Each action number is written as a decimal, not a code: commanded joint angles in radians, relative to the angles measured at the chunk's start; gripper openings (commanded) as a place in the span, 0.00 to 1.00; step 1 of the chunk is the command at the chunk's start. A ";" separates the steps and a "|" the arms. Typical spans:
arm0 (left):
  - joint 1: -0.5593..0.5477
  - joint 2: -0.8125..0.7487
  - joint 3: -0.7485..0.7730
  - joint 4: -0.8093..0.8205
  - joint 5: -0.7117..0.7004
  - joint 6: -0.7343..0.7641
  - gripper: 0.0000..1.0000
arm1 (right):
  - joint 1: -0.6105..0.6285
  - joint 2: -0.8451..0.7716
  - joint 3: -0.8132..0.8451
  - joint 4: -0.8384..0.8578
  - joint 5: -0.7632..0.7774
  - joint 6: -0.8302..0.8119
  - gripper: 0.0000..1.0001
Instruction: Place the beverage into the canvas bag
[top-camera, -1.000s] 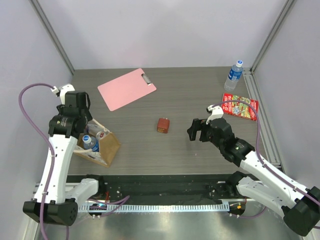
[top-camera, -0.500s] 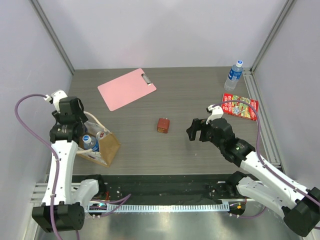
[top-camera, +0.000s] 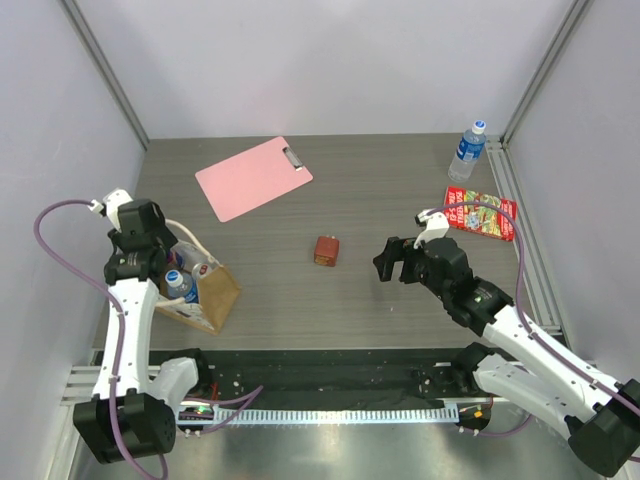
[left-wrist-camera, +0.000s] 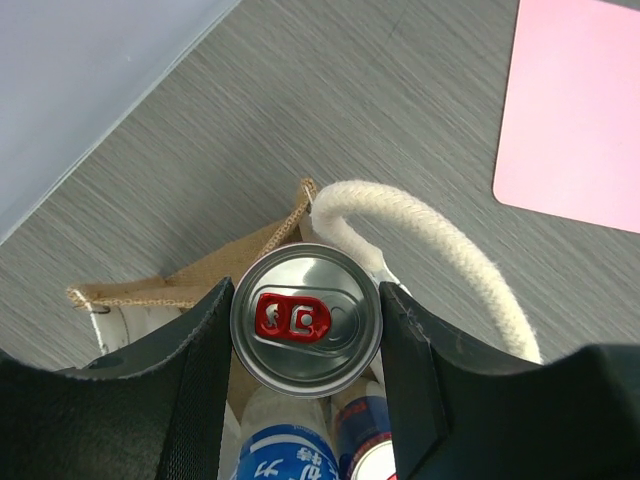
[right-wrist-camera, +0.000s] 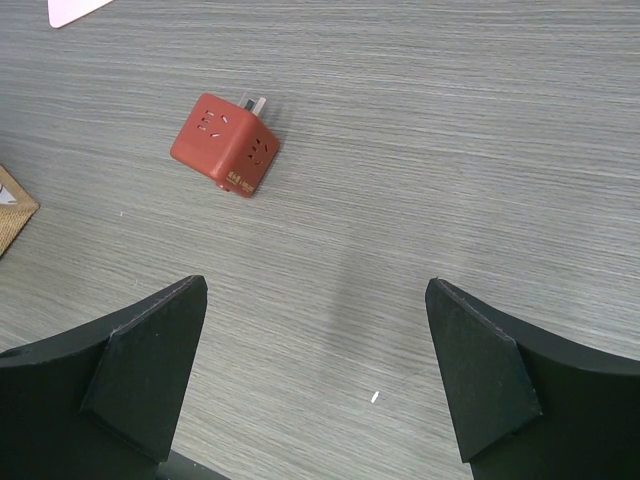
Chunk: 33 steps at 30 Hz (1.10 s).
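The top camera looks down from high behind the near edge over the whole table (top-camera: 400, 290). The left wrist camera looks obliquely down, close over can (left-wrist-camera: 306, 320) and bag (left-wrist-camera: 190, 285). The right wrist camera looks obliquely at the cube (right-wrist-camera: 225, 145). The top view shares bag and cube.

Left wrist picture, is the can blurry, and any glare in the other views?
Left wrist: can sharp, mild sheen on its lid. Right wrist: red cube crisp, light even. Top view: glare on the metal strip at the bottom.

shiny metal can (left-wrist-camera: 305, 320), coarse woven canvas bag (left-wrist-camera: 190, 280) with twisted rope handle (left-wrist-camera: 430, 240), matt wood-grain table (left-wrist-camera: 330, 110).
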 joint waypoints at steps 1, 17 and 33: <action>0.008 0.005 -0.018 0.163 -0.007 -0.037 0.00 | -0.006 -0.020 -0.004 0.040 -0.010 -0.011 0.96; 0.009 0.088 -0.078 0.191 -0.004 -0.087 0.12 | -0.004 -0.014 -0.001 0.040 -0.005 -0.016 0.96; 0.009 0.036 -0.039 0.139 0.008 -0.077 0.79 | -0.004 -0.003 0.000 0.030 0.013 -0.013 0.96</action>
